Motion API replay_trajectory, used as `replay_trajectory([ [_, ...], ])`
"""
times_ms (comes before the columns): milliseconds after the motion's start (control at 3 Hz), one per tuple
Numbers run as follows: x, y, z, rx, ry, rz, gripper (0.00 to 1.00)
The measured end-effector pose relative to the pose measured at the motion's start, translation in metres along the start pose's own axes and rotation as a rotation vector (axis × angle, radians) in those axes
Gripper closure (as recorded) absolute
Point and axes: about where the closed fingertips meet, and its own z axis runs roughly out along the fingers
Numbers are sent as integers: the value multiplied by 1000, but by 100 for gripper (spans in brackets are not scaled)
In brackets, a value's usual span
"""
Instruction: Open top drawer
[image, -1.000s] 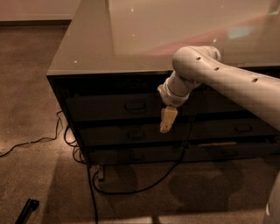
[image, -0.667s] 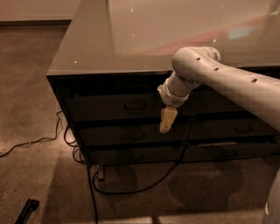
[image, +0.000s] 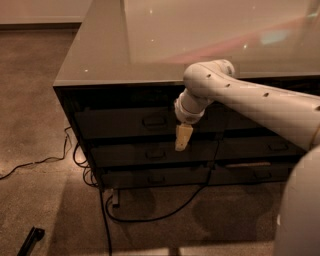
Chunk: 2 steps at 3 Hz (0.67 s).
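Note:
The top drawer (image: 120, 123) is the uppermost dark front in the left column of a low cabinet, directly under the glossy grey top. It sits flush with the cabinet, and its small rectangular pull (image: 154, 121) is at its centre. My gripper (image: 183, 138) hangs point-down from the white arm that reaches in from the right. It is just right of the pull and slightly lower, in front of the gap between the top drawer and the second drawer (image: 150, 154). It holds nothing that I can see.
A third drawer (image: 155, 178) lies below, and more drawers (image: 270, 148) fill the right column. Black cables (image: 150, 212) trail over the floor in front and to the left (image: 30, 162). A dark object (image: 31, 240) lies at the bottom left. My white body (image: 300, 210) fills the lower right.
The arm and gripper have shifted a little to the left, closer to the top drawer's pull. The drawers have not moved.

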Motion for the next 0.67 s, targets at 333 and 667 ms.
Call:
replay_trajectory([
  [333,-11,-12,16,18,2,-16,0],
  [667,-9,-19,29,17,24,-22,0],
])
